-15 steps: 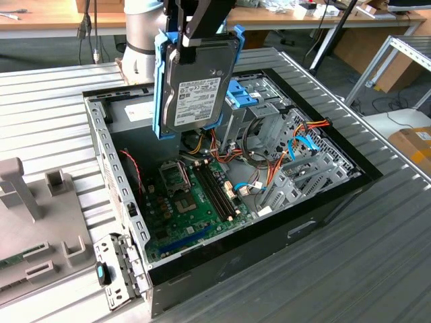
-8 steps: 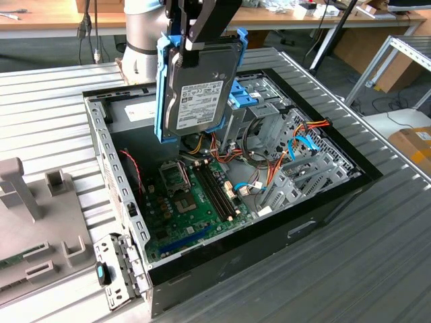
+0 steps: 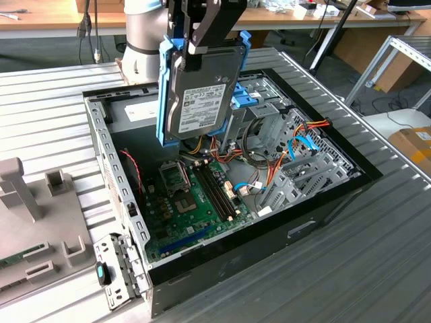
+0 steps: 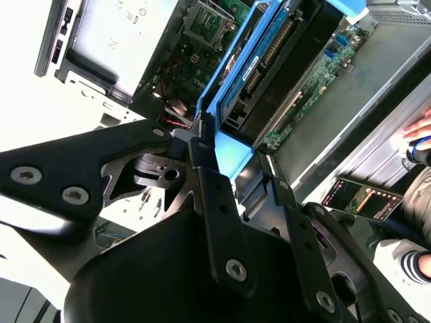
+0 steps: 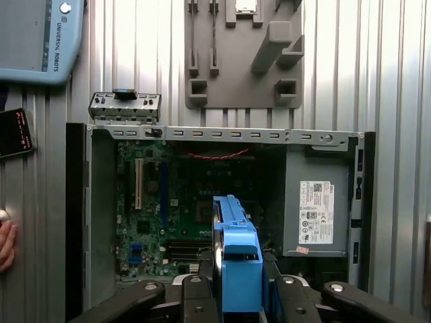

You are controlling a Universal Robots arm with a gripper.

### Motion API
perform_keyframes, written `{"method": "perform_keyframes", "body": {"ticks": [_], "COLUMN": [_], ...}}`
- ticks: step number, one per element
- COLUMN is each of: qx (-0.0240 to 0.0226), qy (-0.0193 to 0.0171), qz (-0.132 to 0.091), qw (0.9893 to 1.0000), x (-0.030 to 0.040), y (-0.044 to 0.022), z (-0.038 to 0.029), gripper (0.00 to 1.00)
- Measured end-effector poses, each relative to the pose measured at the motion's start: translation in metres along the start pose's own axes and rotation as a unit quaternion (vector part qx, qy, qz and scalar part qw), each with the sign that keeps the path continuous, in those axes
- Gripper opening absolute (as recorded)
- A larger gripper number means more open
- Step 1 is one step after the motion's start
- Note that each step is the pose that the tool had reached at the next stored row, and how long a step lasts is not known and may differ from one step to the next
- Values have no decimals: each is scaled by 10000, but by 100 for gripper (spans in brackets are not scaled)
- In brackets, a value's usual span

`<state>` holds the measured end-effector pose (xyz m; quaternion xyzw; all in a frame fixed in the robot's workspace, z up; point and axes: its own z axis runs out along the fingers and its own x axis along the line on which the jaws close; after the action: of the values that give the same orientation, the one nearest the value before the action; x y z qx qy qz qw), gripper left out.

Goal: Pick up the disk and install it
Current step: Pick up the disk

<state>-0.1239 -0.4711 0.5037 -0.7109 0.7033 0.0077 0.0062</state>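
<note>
The disk, silver-grey with a white label and a bright blue frame, hangs upright on edge above the back of the open computer case. My gripper is shut on its top edge. In the first wrist view the disk's blue frame stands between my black fingers, over the green motherboard. In the second wrist view the disk runs away from my gripper toward the case's inside. A metal drive cage with blue parts sits just behind the disk.
A grey power supply box with a white sticker fills one case corner. A grey fixture plate lies on the ribbed table at the exterior view's left. A person's hand, a phone and a pendant lie beside the case.
</note>
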Motion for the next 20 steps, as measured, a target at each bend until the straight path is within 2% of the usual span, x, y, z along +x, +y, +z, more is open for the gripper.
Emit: {"method": "perform_keyframes", "body": {"ticks": [9, 12, 17, 18, 20], "qx": [0, 0, 0, 0, 0], "qy": [0, 0, 0, 0, 0], "qz": [0, 0, 0, 0, 0], "qw": [10000, 10000, 10000, 10000, 10000], "x": [3, 31, 203, 286, 330], "y": [0, 0, 3, 3, 4], "z": [1, 1, -2, -4, -4], "gripper": [37, 37, 37, 37, 37]}}
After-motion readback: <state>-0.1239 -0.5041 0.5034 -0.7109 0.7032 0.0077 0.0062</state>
